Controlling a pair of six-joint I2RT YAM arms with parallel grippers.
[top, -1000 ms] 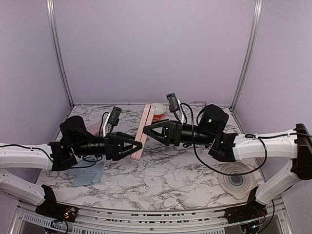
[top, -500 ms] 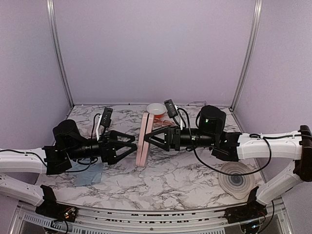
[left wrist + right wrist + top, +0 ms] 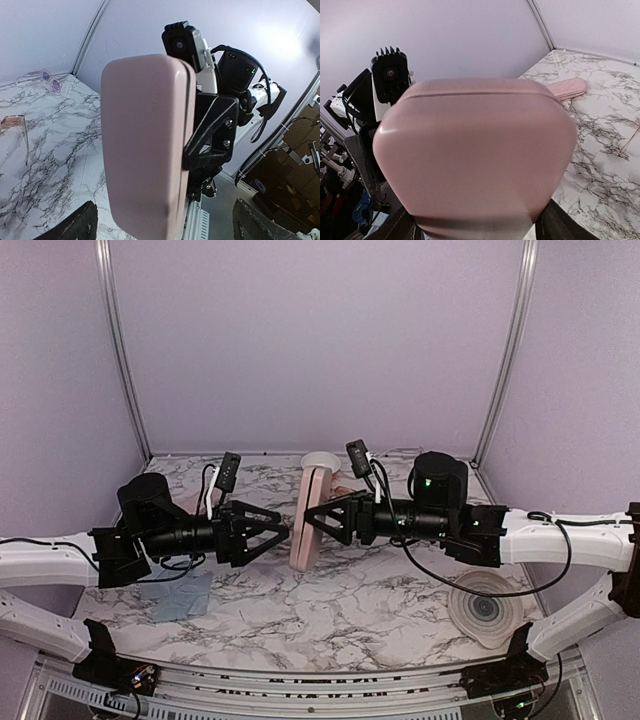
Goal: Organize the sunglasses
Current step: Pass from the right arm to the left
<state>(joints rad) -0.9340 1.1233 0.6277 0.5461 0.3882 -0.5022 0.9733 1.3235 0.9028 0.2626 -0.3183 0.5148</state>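
The case [image 3: 308,530] is clamped upright in the right gripper [image 3: 312,520]. The left gripper [image 3: 287,532] is set with jaws wide apart just short of the case, seemingly untouched. Both sunglasses lie flat on the table [image 3: 350,600] beyond the grippers: the orange pair [image 3: 14,121] nearer, the pale pair [image 3: 42,77] along the far wall. Bare marble is seen around them. The free left arm is judged better placed.

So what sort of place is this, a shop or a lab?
Likely a robot test booth: a left arm and right arm fixed at a marble-patterned table, plain lilac walls on metal posts, a camera on each wrist.
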